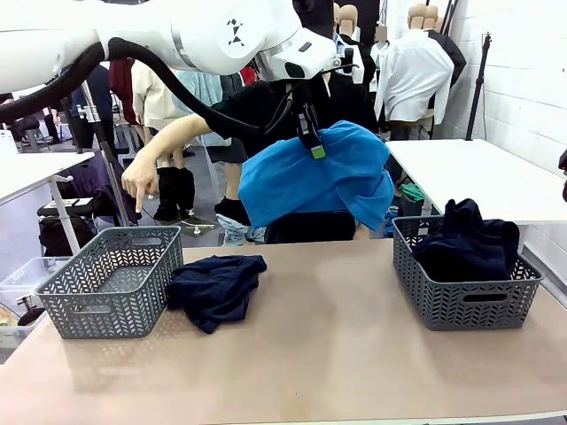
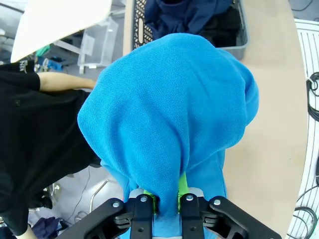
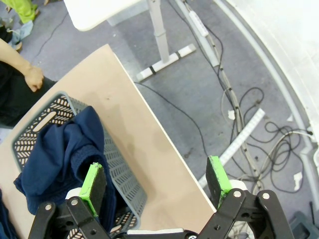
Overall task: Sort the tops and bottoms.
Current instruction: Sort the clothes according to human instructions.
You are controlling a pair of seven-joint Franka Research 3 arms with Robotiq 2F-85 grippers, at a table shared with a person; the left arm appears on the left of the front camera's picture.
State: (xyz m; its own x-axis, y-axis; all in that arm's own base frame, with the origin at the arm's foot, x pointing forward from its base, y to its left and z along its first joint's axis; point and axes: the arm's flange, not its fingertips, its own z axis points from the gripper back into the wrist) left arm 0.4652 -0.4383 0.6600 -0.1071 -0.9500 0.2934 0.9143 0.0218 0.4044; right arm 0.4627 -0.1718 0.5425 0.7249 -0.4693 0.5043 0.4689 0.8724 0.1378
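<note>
The left gripper [image 2: 167, 200] pinches a fold of the bright blue knit top [image 2: 169, 109], which hangs from it above the far edge of the tan table [image 1: 337, 354]. Bare tabletop lies open below it, between a crumpled dark navy garment [image 1: 217, 288] beside one grey lattice plastic basket [image 1: 106, 310] and another grey basket [image 1: 443, 305] holding navy clothes [image 1: 465, 243]. The right gripper [image 3: 154, 172] is spread wide above that basket's outer rim, with the table edge just beyond.
</note>
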